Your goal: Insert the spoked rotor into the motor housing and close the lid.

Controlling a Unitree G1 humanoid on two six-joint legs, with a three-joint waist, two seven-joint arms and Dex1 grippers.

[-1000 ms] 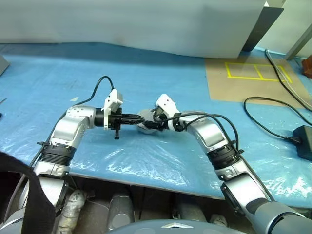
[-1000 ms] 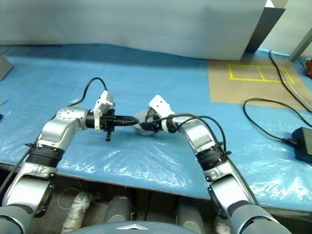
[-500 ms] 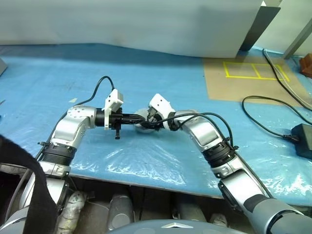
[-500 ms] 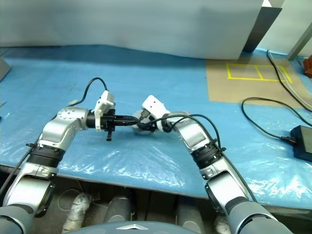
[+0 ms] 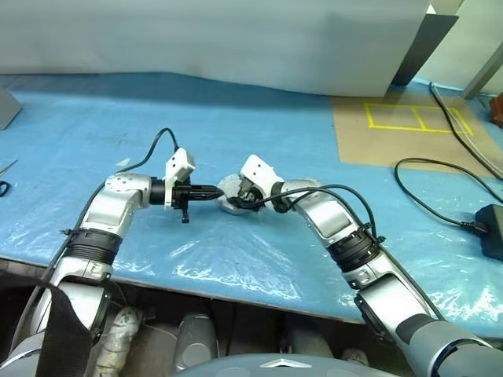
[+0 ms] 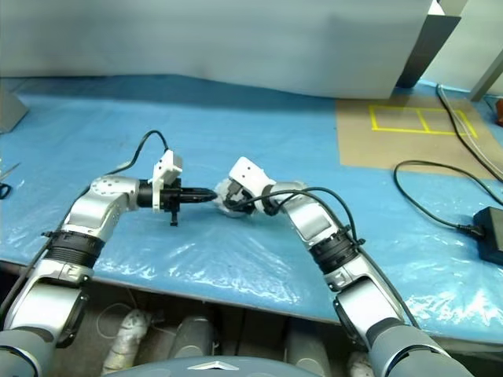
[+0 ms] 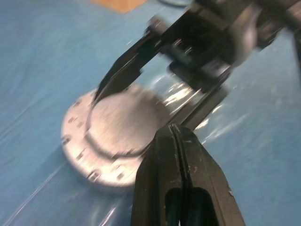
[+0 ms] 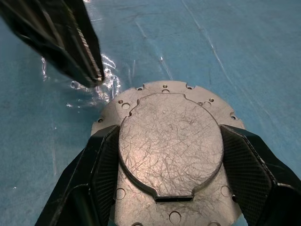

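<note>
The lid point(image 8: 169, 155), a round grey disc, is held tilted just above the blue sheet, with a raised centre plate and a notched rim point(image 7: 117, 127). My right gripper point(image 8: 169, 136) reaches over it from the right, and its two fingers point(image 8: 101, 160) press against opposite sides of the raised centre. My left gripper point(image 5: 218, 191) is shut and empty. It points rightward, and its tip hangs just beside the lid's left edge point(image 5: 229, 186). I cannot tell whether the motor housing sits under the lid. The spoked rotor is hidden.
A brown board with yellow tape lines point(image 5: 393, 126) lies at the back right. A black cable and power adapter point(image 5: 491, 232) trail along the right side. Scissors point(image 5: 3, 187) lie at the far left edge. The table's front edge point(image 5: 236, 287) runs close below both arms.
My left gripper has dipped a little, still shut and aimed at the lid. My right gripper has rolled slightly while staying round the lid.
</note>
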